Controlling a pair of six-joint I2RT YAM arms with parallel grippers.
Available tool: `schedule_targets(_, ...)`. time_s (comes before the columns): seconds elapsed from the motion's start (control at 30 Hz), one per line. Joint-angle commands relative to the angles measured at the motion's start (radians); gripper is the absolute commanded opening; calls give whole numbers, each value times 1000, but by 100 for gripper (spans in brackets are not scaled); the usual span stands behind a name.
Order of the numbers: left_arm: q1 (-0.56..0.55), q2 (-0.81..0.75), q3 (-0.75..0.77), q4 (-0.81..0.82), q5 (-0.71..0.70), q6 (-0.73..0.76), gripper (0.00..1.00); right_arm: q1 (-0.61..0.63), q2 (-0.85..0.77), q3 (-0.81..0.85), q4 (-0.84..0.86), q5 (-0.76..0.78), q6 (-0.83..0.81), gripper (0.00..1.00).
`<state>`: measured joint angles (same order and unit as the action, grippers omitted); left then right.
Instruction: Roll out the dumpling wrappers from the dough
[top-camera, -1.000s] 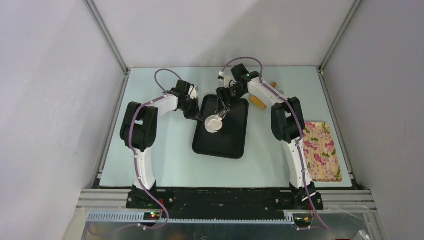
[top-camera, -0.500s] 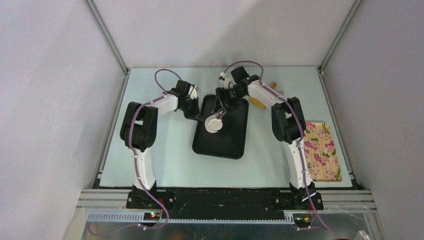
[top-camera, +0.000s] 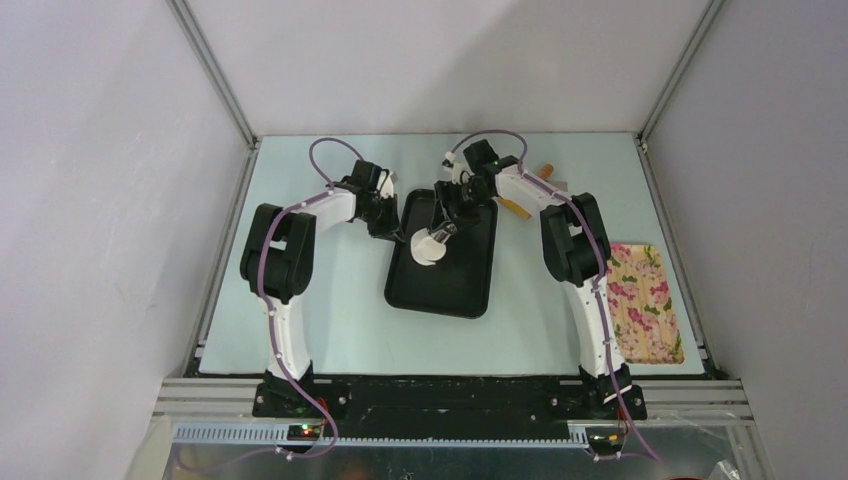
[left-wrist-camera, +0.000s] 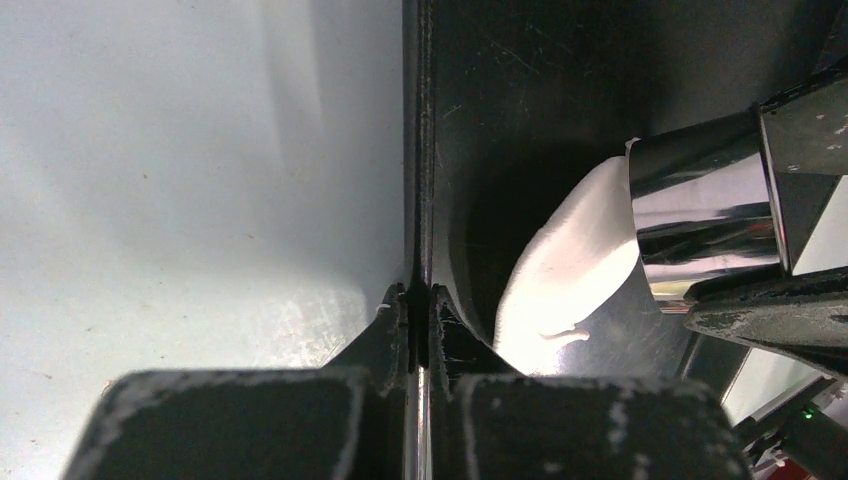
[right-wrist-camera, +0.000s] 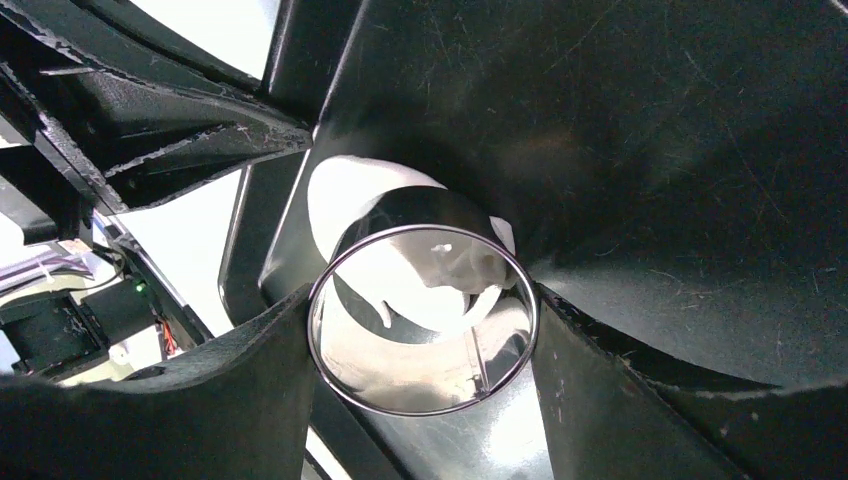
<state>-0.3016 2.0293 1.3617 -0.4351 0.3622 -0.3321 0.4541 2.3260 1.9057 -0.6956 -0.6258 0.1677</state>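
The left claw (left-wrist-camera: 420, 300) is pinching the rim of the black tray (left-wrist-camera: 418, 150), shut tight on it. The right claw (right-wrist-camera: 420, 330) is gripping the round steel cup (right-wrist-camera: 425, 400), its fingers spread wide around it. The cup is tilted above the tray near the left rim, with the dough stuck to its lower end. The flattening looks done. I think a round wrapper has already been pressed out. No finished wrapper is showing yet.
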Motion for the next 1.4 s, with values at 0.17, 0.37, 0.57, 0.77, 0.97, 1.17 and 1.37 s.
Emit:
schedule_targets(0.17, -15, 14, -9, 11, -24, 12, 0, 6, -45, -42, 65, -88, 63, 0)
schedule_targets(0.37, -15, 16, -10, 11, -21, 11, 0, -13, -24, -79, 229, -323, 219, 0)
schedule_targets(0.57, -15, 17, -9, 11, -22, 9, 0, -17, -6, -77, 346, -440, 319, 0)
schedule_targets(0.77, -15, 19, -8, 11, -17, 9, 0, -18, 1, -73, 370, -464, 348, 0)
schedule_targets(0.97, -15, 17, -9, 11, -19, 7, 0, -13, 2, -90, 421, -499, 391, 0)
schedule_targets(1.17, -15, 17, -6, 10, -20, 4, 0, -3, -4, -106, 471, -534, 442, 0)
schedule_targets(1.37, -15, 17, -7, 11, -19, 1, 0, 11, -11, -112, 481, -543, 453, 0)
